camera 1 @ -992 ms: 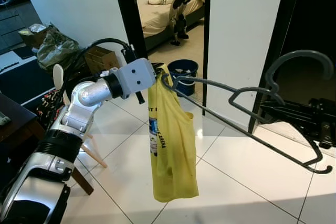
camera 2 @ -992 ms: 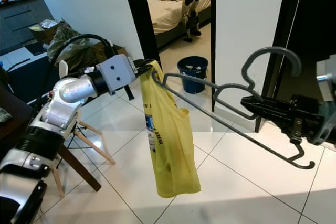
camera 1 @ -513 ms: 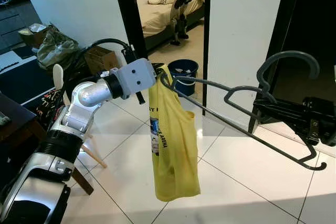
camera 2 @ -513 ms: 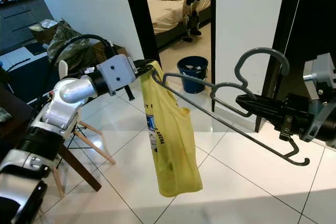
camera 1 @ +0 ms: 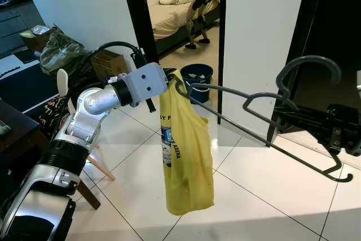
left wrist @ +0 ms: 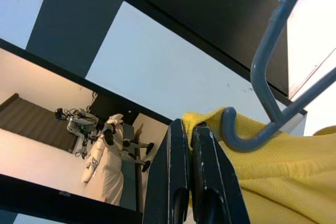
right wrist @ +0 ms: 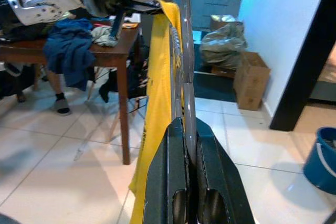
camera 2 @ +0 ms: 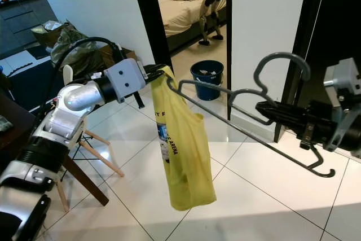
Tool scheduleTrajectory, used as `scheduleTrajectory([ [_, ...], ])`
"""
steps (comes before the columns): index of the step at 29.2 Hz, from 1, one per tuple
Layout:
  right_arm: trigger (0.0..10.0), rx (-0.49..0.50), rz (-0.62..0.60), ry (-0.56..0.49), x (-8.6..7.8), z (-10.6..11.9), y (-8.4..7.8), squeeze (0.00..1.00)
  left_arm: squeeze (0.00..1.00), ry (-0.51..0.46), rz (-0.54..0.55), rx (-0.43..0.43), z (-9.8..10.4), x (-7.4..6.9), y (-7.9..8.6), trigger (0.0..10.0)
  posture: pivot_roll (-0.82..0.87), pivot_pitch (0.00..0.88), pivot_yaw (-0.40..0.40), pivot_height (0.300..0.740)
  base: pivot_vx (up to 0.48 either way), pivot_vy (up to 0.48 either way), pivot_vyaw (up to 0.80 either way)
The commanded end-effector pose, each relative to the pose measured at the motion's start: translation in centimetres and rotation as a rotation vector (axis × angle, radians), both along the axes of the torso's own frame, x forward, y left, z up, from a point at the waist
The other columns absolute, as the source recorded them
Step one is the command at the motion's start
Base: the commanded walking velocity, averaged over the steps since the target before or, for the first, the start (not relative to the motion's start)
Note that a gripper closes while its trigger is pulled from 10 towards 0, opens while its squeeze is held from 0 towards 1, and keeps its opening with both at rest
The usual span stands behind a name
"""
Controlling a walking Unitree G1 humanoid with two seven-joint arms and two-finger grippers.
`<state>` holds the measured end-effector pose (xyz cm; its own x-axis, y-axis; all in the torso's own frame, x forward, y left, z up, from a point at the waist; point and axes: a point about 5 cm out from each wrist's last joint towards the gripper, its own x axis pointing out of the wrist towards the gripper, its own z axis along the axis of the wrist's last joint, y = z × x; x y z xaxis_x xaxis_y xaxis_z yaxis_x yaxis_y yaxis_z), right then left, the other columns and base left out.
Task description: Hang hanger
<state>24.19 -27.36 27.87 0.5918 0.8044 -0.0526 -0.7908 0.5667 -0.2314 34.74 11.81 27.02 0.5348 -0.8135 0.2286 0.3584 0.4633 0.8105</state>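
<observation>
hanging in mid-air, the grey hanger (camera 1: 265,134) runs lengthwise between both arms: right pincer (camera 2: 271,110) clamped beside its hook, left pincer (camera 1: 167,77) pinching the yellow shirt (camera 1: 186,150) hanging beside its far tip.

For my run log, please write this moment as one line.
right gripper: shut on grey hanger near its hook | left gripper: shut on yellow shirt at hanger's far end | shirt hangs above floor
</observation>
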Motion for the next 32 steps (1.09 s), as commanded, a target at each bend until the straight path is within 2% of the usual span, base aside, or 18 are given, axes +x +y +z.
scheduleTrajectory([
  [1, 10.0, -0.014, -0.005, -0.029, 0.0, 0.5, -0.1, 0.00, 0.00, -0.005, -0.005, -0.002, 0.1, -0.2, 0.2, 10.0, -0.08, 0.000, 0.152, 0.740, 0.000, 0.000, 0.00],
  [24, 10.0, -0.018, -0.035, -0.066, 0.5, 0.8, -0.2, 0.00, 0.00, -0.003, -0.021, 0.004, 0.2, -0.3, -0.1, 10.0, -0.08, 0.000, 0.152, 0.740, 0.000, 0.000, 0.00],
  [32, 10.0, -0.022, 0.049, -0.021, 0.0, 0.1, 1.0, 0.00, 0.00, -0.001, -0.025, 0.001, 0.1, -0.4, -0.2, 10.0, -0.08, 0.000, 0.155, 0.740, 0.000, 0.000, 0.00],
])
